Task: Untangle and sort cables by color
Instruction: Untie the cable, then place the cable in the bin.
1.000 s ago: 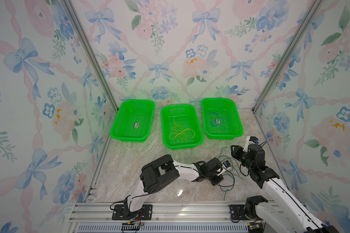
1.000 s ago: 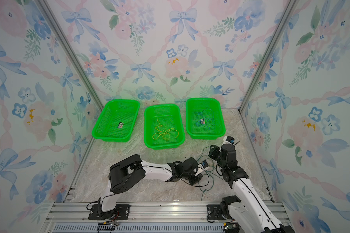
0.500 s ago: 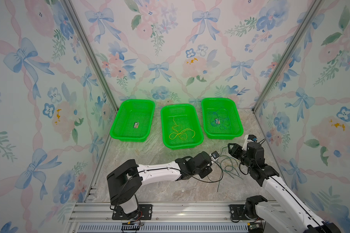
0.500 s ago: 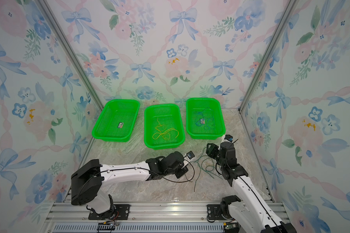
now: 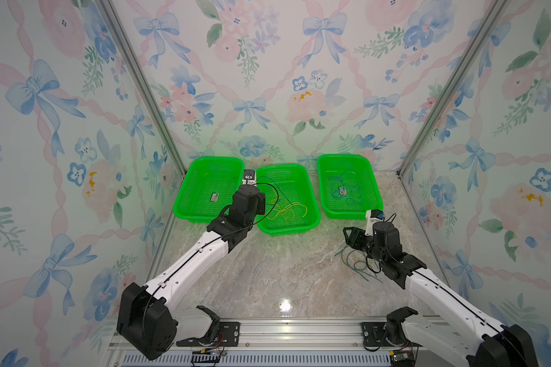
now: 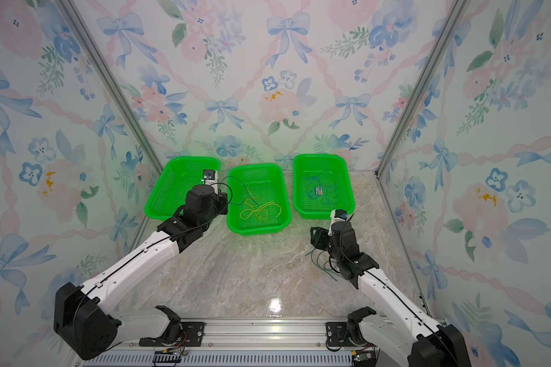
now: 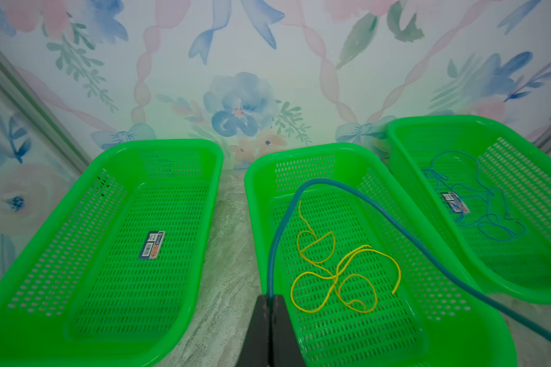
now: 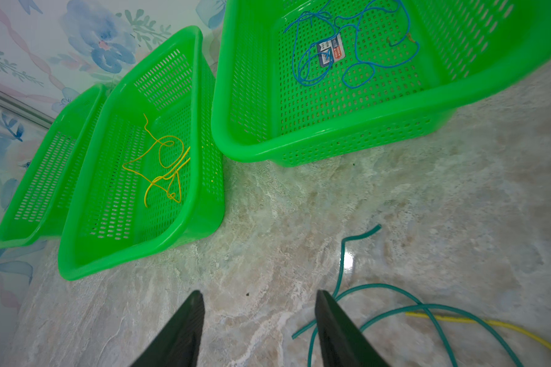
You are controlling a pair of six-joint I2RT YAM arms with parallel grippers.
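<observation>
Top views high overhead; wrist views low, close; middle basket (image 5: 282, 165) shared

Marble tbl (image 5: 283, 270): 3 bskts (image 5: 288, 230), loose cables (image 8: 341, 263)

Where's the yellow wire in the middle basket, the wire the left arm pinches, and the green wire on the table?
yellow wire (image 7: 335, 277): left wrist view, loop crossing.
pinched wire (image 7: 318, 180): left wrist view, arc top.
green wire (image 8: 379, 285): right wrist view, curve top.
</observation>
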